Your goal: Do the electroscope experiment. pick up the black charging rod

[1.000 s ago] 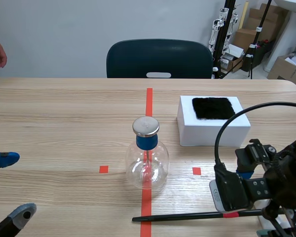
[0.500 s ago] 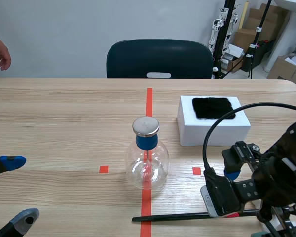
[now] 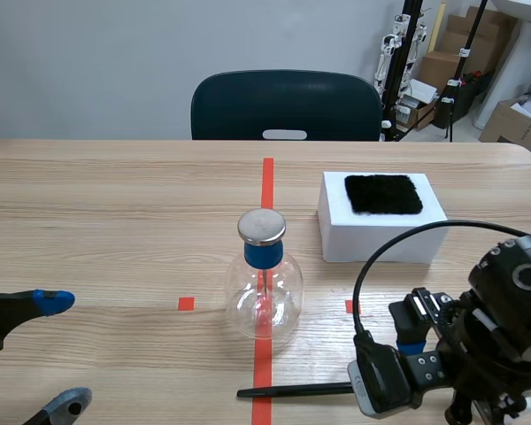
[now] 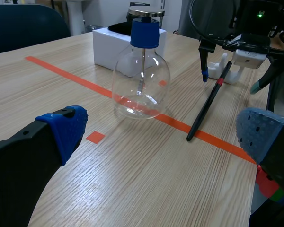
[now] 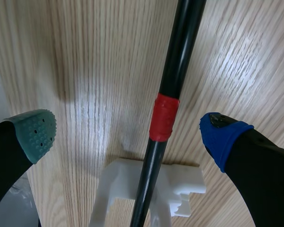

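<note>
The black charging rod lies near the table's front edge, with a red band on it and its far end resting on a white stand. My right gripper is open and straddles the rod at the red band, a green pad on one side and a blue pad on the other, neither touching it. The left wrist view shows the same rod under the right gripper. My left gripper stays open at the table's left, holding nothing.
The glass electroscope flask with a blue neck and metal cap stands on the orange-red line, just behind the rod's tip. A white box topped by a black cloth sits behind the right arm. A chair stands across the table.
The right arm has shifted left along the rod and dropped lower over it. The left gripper's fingers moved slightly right and down. The person's hand at the far left has drawn back.
</note>
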You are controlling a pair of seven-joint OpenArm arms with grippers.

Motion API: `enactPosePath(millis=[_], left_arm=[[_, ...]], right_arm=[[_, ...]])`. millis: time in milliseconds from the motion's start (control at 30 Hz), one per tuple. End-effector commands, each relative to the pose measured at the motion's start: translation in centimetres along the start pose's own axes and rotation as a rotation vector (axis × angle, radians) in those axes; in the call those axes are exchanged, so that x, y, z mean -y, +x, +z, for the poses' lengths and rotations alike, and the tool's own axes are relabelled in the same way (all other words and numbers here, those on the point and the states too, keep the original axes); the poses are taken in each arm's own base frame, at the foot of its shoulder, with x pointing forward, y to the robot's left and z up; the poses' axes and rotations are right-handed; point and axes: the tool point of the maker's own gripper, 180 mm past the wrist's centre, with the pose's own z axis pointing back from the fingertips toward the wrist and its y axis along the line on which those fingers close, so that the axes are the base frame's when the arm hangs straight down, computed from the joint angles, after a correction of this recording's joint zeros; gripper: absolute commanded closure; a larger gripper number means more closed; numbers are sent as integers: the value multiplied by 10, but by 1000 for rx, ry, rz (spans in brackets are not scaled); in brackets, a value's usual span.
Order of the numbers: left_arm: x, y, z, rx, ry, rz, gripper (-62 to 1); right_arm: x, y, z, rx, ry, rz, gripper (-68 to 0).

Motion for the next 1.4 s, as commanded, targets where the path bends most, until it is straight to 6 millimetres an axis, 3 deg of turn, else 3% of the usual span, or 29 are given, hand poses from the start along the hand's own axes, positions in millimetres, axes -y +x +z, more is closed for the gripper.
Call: enactPosePath(millis=[0,267,500,767,1000,1367], left_arm=[[-2,7,-4,44,3,-1,-623],[-1,-4,-9,23,-5,8,-623],[-5,-4,-8,28,10,10,-623],[-14,0,-4,61,71,28,-623],[-19,-1,-4,60,99,32,-623],[-19,-1,-4,58,98,33,-623]], right_arm=[[15,-2,10,-2,-31,10,-626],[23,7,14,30,-31,-4,-626],[23,12,10,26,-6,-33,-626],[38,8,18,6,-39,-23,-626],[24,9,11,-22,8,35,-626],[20,4,10,-30,25,18,-625]])
